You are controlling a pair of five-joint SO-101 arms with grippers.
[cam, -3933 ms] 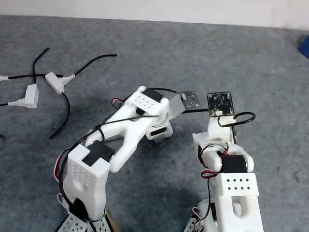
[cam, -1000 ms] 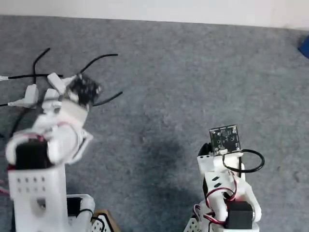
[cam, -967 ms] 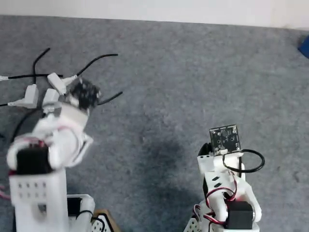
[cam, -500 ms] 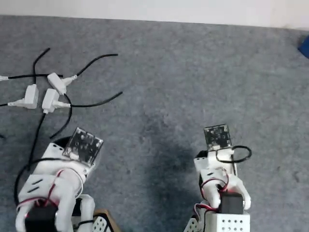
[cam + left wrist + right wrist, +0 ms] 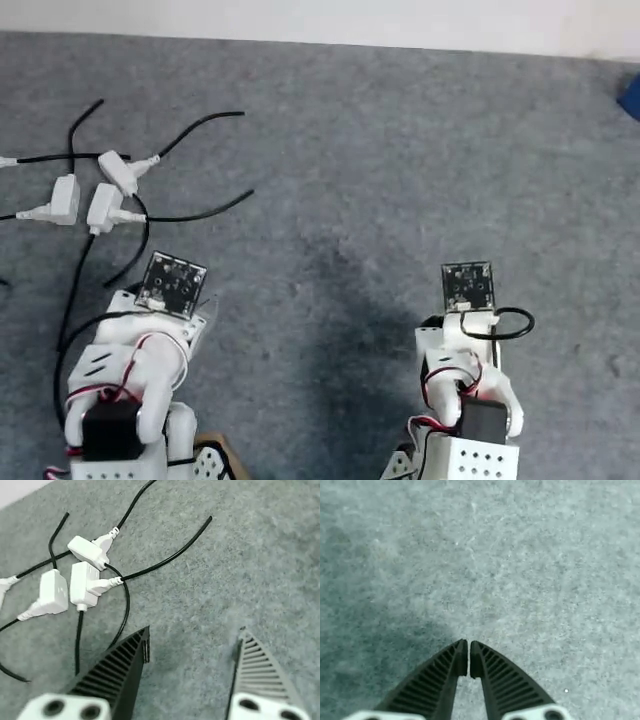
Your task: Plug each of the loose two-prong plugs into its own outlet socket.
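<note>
Over the last second the left arm [image 5: 130,370] has pulled back from the cords and folded toward its base at the lower left of the high view, while the right arm [image 5: 465,385] has barely shifted at the lower right. The left tool [image 5: 194,630] hangs with its jaws spread wide and nothing between them, above the grey felt-covered desk [image 5: 400,150]. I judge this a parked pose rather than a reach. The right tool [image 5: 468,642] is closed tip to tip on nothing, over bare felt. Out beyond the left tool, at the upper left of the high view, three white plastic plug bodies [image 5: 103,205] lie close together on thin black cords [image 5: 200,213] that cross one another. Whether any is seated in a socket I cannot tell. They sit within the left arm's side, so that arm probably handles them.
</note>
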